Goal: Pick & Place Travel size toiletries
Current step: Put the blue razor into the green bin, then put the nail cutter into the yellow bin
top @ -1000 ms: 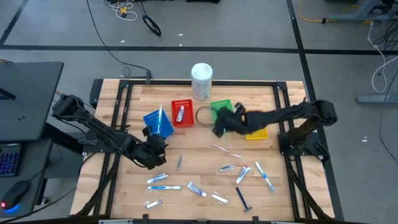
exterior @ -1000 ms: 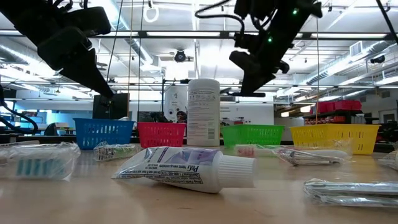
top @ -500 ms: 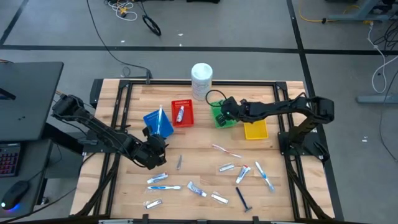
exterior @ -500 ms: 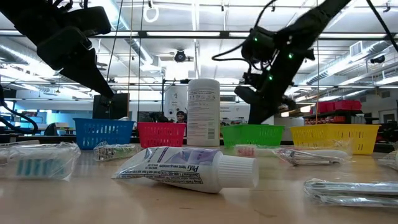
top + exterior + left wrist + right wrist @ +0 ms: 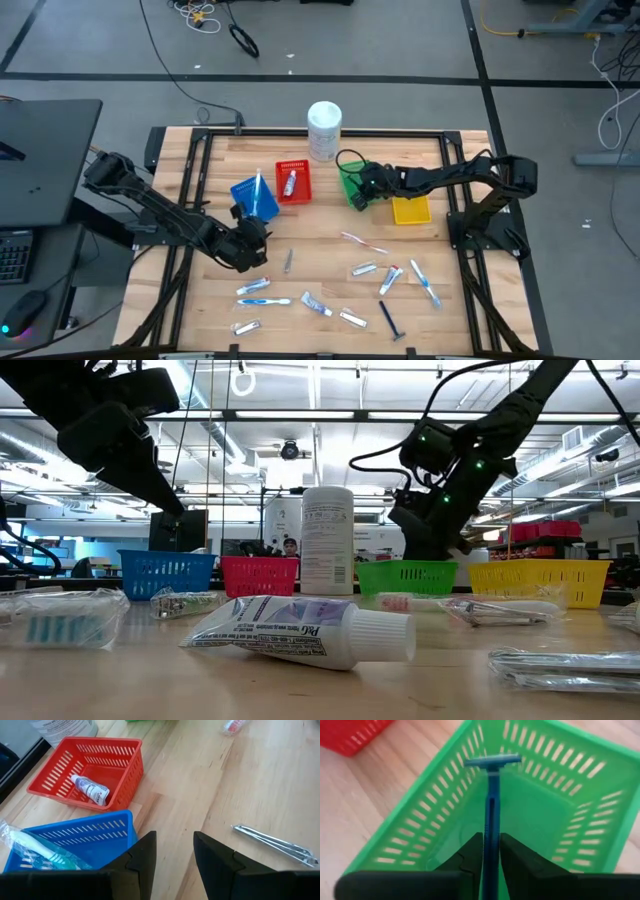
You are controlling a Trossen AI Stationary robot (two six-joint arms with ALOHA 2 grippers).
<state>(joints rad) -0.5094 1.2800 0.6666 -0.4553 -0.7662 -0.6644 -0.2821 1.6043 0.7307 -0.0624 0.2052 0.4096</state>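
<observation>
My right gripper (image 5: 490, 851) is over the green basket (image 5: 530, 815), shut on a blue razor (image 5: 491, 795) whose head points into the basket. In the high view that gripper (image 5: 360, 190) sits at the green basket (image 5: 352, 172). My left gripper (image 5: 175, 855) stands open and empty above the wood, next to the blue basket (image 5: 80, 840), which has a toothbrush (image 5: 35, 847) in it. A small tube (image 5: 90, 789) lies in the red basket (image 5: 85, 767). More toiletries (image 5: 330, 305) lie loose on the near half of the table. My right gripper pinches the razor's handle (image 5: 490, 840) between its two fingers. The fingers slant down from the table's right side and lie along the handle. The razor sticks out ahead of them, its head (image 5: 492, 761) foremost inside the basket's walls; whether it touches the floor I cannot tell.
A big white tub (image 5: 324, 130) stands at the far edge behind the baskets. A yellow basket (image 5: 411, 209) sits right of the green one. A small metal grooming tool lies near my left gripper. A toothpaste tube (image 5: 300, 632) lies close to the low camera.
My right gripper has come down from high above the table to the green basket, moving toward the far edge and tipping more steeply downward, with the razor still between its fingers.
</observation>
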